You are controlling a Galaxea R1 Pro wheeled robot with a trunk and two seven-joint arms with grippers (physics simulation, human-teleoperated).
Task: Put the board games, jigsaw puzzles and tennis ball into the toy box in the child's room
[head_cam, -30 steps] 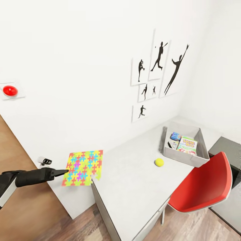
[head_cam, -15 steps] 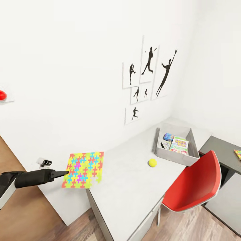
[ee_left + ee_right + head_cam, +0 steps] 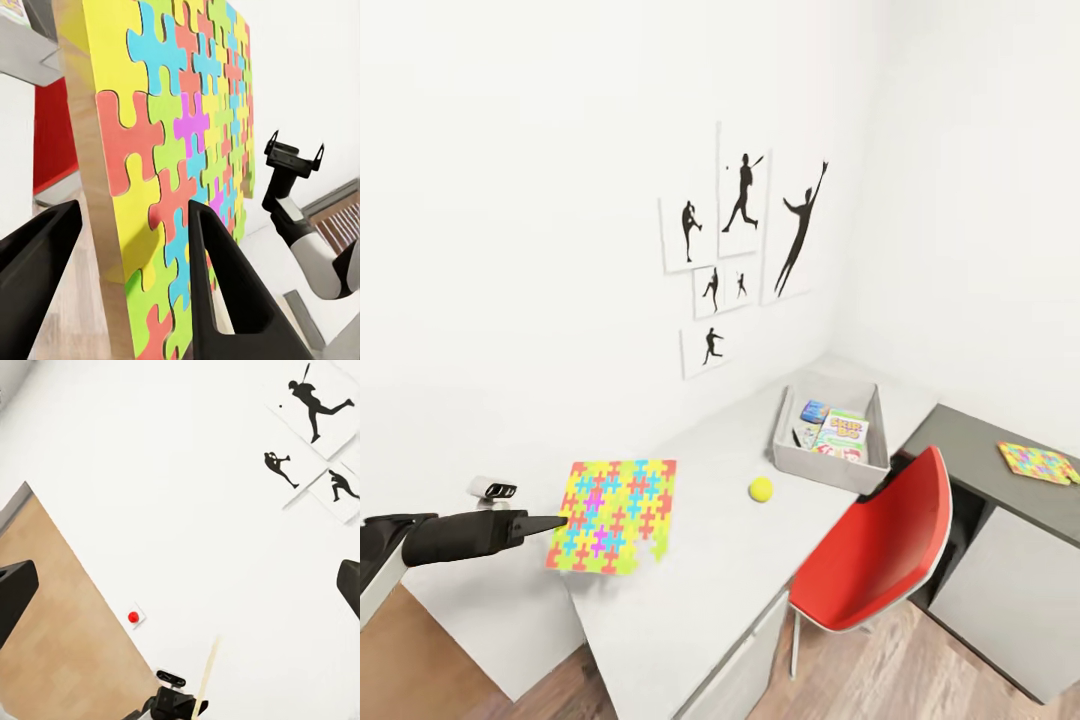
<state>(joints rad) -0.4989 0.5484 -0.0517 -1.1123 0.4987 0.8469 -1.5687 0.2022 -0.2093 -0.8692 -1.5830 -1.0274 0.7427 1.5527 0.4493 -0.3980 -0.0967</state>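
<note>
My left gripper (image 3: 558, 521) is shut on the near edge of a multicoloured jigsaw puzzle (image 3: 616, 514), holding it in the air over the left end of the light grey table (image 3: 700, 580). In the left wrist view the puzzle slab (image 3: 180, 150) stands edge-on between the two black fingers (image 3: 225, 292). The tennis ball (image 3: 761, 488) rests on the table near the toy box (image 3: 792, 455), with board games (image 3: 844, 432) lying inside the box. A second jigsaw puzzle (image 3: 1038, 462) lies on the table's dark grey part. My right gripper (image 3: 180, 589) is open, its fingers wide apart, facing the wall.
A red chair (image 3: 875, 560) stands pushed up to the table in front of the toy box. Black silhouette sports pictures (image 3: 740, 250) hang on the white wall behind. A red button (image 3: 133, 617) sits on the wall. Wood-plank floor (image 3: 880, 680) lies below.
The head view has swung to the right, bringing the dark grey desk part and the second jigsaw into sight. My left gripper still holds the puzzle the same way.
</note>
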